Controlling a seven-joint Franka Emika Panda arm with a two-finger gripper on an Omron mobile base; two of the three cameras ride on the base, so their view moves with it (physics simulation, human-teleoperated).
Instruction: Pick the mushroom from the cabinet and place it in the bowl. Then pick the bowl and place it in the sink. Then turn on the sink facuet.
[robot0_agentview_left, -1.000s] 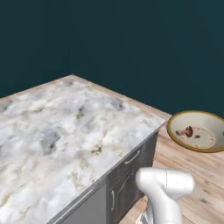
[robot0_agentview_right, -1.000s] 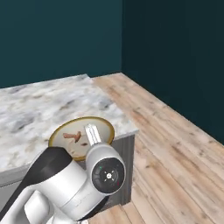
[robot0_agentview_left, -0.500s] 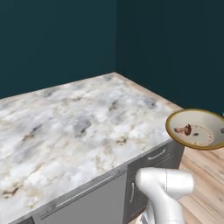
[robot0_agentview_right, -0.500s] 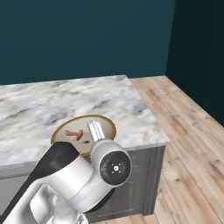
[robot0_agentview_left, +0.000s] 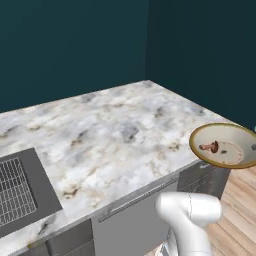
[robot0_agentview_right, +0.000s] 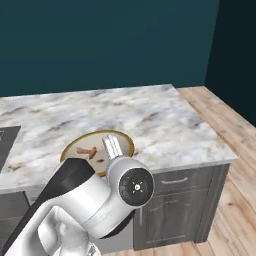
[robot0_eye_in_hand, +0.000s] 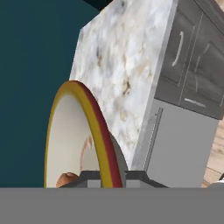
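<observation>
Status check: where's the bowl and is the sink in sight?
Gripper shut on bowl rim, bowl carried off the counter's edge. Mushroom inside it. Sink at left of marble counter; nothing between.

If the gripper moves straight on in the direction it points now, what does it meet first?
Probably the marble counter; the gripper, shut on the bowl rim, looks along its top. Depth is unclear.

Open marble counter beside sink
</observation>
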